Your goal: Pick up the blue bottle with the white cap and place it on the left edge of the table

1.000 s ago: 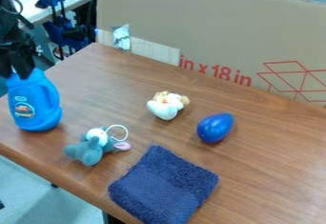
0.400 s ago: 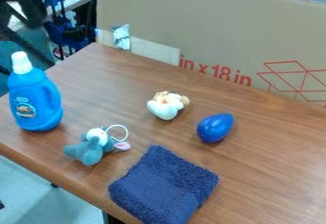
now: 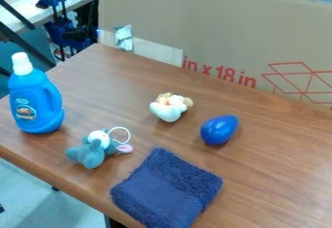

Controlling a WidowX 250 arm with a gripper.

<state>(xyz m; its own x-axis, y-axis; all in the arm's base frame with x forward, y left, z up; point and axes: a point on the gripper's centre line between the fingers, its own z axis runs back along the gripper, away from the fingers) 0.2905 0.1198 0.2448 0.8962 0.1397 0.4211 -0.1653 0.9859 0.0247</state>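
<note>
- Step in hand: judged to be a clearance stage between handling operations. The blue bottle (image 3: 36, 105) stands upright and unsupported on the table (image 3: 272, 164), at the left of the frame, with its white cap (image 3: 21, 64) uppermost.
- Jaw state: cannot be determined; whether the jaws are open or closed cannot be told. The bottle, as the probable workpiece, is free of any grip.
- Adjacent item: a grey-blue plush toy (image 3: 94, 152) lies at the lower left, near the bottle but apart from it. Its white ring (image 3: 129, 133) extends toward the centre.
- Centre and right: a white-and-tan plush toy (image 3: 170, 109) rests near the centre of the frame. A glossy blue egg-shaped object (image 3: 219, 130) lies to its lower right, not touching it.
- Lower centre: a dark blue cloth (image 3: 167, 189) lies flat, apart from the other items.
- Next move, if placement of the bottle is complete: keep the arm clear and leave the bottle undisturbed.
- Next move, if further handling is required: align the jaws above the cap, descend vertically with the jaws spread, and close only once they straddle it.
- Caution: the bottle is tall and stands close to the table's left-hand edge. Off-centre contact at the cap could tip it; a low sideways approach could catch the nearby grey-blue plush toy.
</note>
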